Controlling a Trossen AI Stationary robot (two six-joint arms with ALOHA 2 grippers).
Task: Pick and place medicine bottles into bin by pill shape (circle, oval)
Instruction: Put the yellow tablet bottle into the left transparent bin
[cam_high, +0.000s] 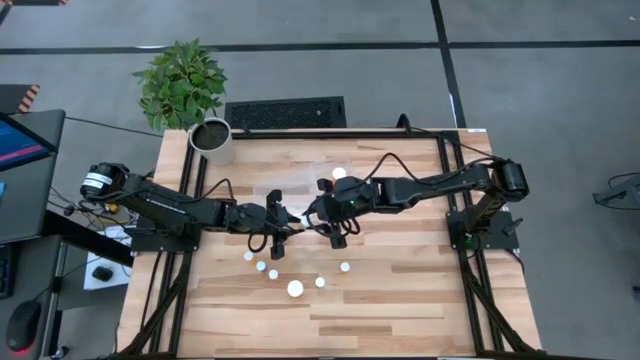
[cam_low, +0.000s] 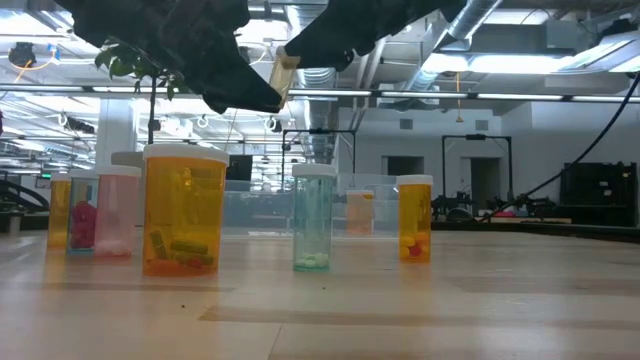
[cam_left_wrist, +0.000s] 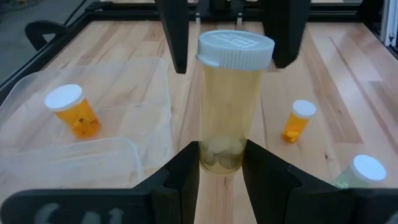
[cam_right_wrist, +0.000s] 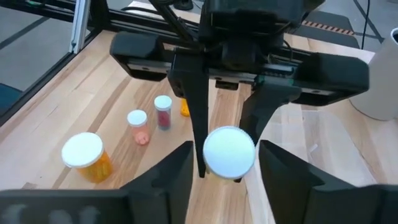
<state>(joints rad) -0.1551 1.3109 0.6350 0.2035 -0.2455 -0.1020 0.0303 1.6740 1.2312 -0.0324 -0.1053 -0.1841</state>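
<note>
My left gripper (cam_left_wrist: 221, 180) is shut on a pale yellowish pill bottle (cam_left_wrist: 227, 106) with a white cap (cam_left_wrist: 236, 50), held high over the table's middle (cam_high: 303, 214). Small round pills lie at the bottle's bottom. My right gripper (cam_right_wrist: 227, 180) is open and faces the left gripper. Its fingers stand on either side of the cap (cam_right_wrist: 229, 151) with gaps showing. The clear two-compartment bin (cam_left_wrist: 93, 146) lies beyond the grippers and holds one orange bottle (cam_left_wrist: 71, 112). Several other bottles stand nearer the table's near edge (cam_high: 295, 288). My left gripper pinches the bottle's bottom end (cam_left_wrist: 221, 163) between its two fingers, one on each side of the round wall. The fingers come from the table's left, and the bottle reaches on past them with its cap toward my right gripper. The bottle is lifted clear of the table (cam_low: 285, 75).
A white plant pot (cam_high: 212, 140) stands at the far left corner. White-capped bottles (cam_high: 261, 267) stand in a loose arc on the near half of the table, with a large orange one (cam_low: 183, 210) and a pale green one (cam_low: 313, 218) among them.
</note>
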